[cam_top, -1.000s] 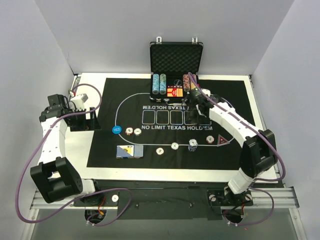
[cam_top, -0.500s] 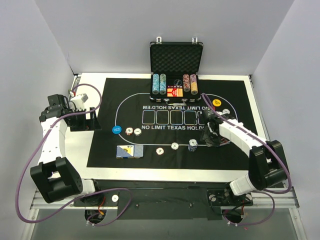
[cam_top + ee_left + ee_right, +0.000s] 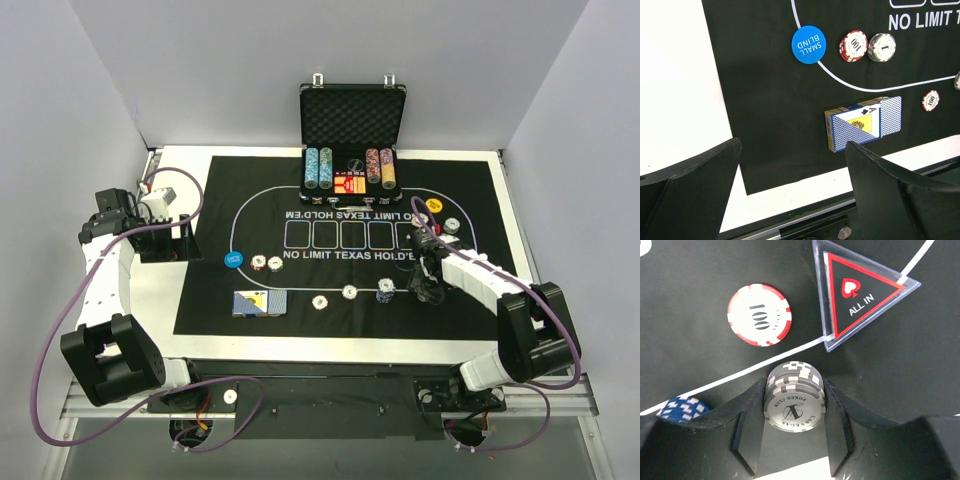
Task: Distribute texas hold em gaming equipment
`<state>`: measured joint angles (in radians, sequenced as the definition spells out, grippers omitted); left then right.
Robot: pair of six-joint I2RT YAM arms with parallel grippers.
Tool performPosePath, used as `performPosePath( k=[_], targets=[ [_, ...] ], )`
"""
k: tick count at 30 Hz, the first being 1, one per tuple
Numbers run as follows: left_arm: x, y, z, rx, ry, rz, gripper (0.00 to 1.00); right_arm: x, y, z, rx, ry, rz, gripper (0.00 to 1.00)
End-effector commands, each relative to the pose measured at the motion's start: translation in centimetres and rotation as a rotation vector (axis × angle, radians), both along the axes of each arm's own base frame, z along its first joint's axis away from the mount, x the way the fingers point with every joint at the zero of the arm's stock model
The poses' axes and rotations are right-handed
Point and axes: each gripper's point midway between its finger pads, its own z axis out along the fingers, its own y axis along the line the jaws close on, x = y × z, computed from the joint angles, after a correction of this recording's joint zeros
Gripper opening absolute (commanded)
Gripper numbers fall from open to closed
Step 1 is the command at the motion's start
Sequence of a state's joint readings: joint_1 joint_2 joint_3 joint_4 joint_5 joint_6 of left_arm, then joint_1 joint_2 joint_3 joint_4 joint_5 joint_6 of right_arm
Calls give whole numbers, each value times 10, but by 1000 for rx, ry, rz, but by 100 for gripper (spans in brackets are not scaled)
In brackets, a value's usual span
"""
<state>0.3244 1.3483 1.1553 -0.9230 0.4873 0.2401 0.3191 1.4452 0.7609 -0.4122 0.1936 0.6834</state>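
Within the right hand (image 3: 794, 392): round grey chips (image 3: 794, 412); striped edges.

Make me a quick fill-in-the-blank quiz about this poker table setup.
The right gripper clamps a stack of ____ chips.
The round blue disc reads SMALL ____.
The clear triangular marker reads ALL ____.
The left gripper has its jaws ____.
Missing words: grey, BLIND, IN, open.

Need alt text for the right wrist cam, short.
A stack of grey striped-edge poker chips sits clamped between the right arm's black fingers, over the black mat. Beyond it lie a red 100 chip, a clear triangular ALL IN marker, and blue chips at lower left.
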Motion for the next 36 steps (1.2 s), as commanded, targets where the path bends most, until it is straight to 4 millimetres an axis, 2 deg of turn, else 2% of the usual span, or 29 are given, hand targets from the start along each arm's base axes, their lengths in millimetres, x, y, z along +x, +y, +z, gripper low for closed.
performPosePath(
  k=[1, 7, 10, 16, 19, 21, 27, 29, 31, 33, 35, 36],
  targets=[
    [6, 2, 13, 6, -55, -9, 97, -1, -15, -6, -53, -21, -67, 33],
    [5, 1, 11, 3, -52, -9, 97, 4, -15, -8, -53, -33, -88, 34],
    [5, 1, 12, 5, -54, -6, 97, 4, -14, -11, -47, -26, -90, 47],
    [5, 3, 11, 13, -54, -6, 97, -2, -12, -14, -34, -12, -83, 49],
    [5, 1, 11, 5, -54, -8, 97, -3, -13, -10, -35, -23, -94, 59],
    [5, 1, 11, 5, -54, -10, 97, -1, -15, 0, -41, -53, -105, 64],
    [5, 2, 10, 6, -52, -7, 97, 20, -13, 78, -54, -261, -87, 70],
    [5, 2, 11, 4, -54, -4, 97, 27, -3, 99, -20, -313, -56, 70],
    [6, 1, 10, 3, -52, -1, 97, 35, 18, 117, 17, -350, 7, 72],
    [6, 1, 10, -3, -52, 2, 97, 34, 48, 121, 42, -328, 116, 73],
    [6, 0, 11, -5, -54, 5, 97, 29, 72, 117, 53, -283, 205, 74],
    [6, 1, 11, -5, -53, 7, 97, 27, 78, 114, 45, -267, 230, 74]
  ],
)
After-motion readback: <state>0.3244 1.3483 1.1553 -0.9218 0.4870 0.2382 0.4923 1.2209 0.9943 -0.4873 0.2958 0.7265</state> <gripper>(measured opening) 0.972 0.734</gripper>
